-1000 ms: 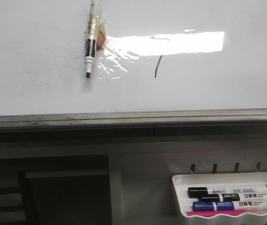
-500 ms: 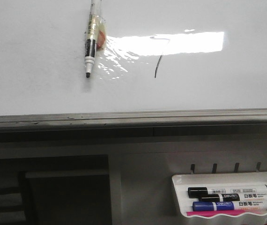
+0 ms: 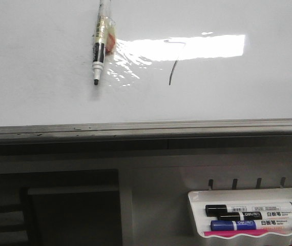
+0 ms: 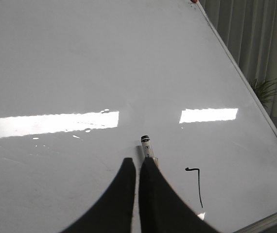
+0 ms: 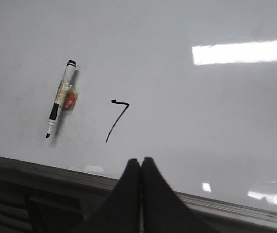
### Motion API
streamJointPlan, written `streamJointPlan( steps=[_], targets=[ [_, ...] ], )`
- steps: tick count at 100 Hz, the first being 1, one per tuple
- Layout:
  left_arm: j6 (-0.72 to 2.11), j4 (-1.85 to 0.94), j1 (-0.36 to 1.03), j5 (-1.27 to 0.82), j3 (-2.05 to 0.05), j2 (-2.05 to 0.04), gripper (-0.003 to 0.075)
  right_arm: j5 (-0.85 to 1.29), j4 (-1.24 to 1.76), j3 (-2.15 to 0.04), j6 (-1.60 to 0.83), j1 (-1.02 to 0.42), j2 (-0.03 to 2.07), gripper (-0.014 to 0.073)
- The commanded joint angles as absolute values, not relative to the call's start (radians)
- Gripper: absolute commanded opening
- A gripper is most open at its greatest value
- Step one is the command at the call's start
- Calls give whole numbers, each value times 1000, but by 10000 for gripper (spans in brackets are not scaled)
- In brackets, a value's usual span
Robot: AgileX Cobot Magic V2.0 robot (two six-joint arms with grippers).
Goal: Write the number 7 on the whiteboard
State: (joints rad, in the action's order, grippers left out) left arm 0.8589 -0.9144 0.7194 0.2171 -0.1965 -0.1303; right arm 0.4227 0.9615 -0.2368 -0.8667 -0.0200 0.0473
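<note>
The whiteboard (image 3: 33,77) fills the upper front view, with a grey lower edge strip (image 3: 146,128). The number 7 (image 3: 173,61) is drawn on it in thin dark line; it also shows in the left wrist view (image 4: 197,184) and the right wrist view (image 5: 116,121). A black-tipped marker (image 3: 100,51) with tape around it sticks to the board left of the 7, no gripper around it (image 5: 60,99). My left gripper (image 4: 137,162) is shut and empty; the marker's end (image 4: 147,145) shows beyond its fingers. My right gripper (image 5: 141,161) is shut and empty, before the board's lower edge.
A white plastic tray (image 3: 197,197) hangs below the board at the lower right, holding black markers (image 3: 253,210) and a blue one (image 3: 258,224). Bright glare patches (image 3: 207,47) lie across the board. A dark recess (image 3: 69,210) is at the lower left.
</note>
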Motion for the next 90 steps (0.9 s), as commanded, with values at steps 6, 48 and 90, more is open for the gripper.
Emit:
streamJointPlan(
  steps=[6, 48, 90],
  targets=[
    [857, -876, 717, 258, -224, -138, -20, 370, 994, -261, -876, -13, 60, -64],
    [226, -138, 288, 57, -194, -138, -20, 368, 994, -261, -876, -13, 60, -64],
    [168, -95, 27, 68, 2, 36, -20, 368, 994, -261, -876, -13, 60, -64]
  ],
)
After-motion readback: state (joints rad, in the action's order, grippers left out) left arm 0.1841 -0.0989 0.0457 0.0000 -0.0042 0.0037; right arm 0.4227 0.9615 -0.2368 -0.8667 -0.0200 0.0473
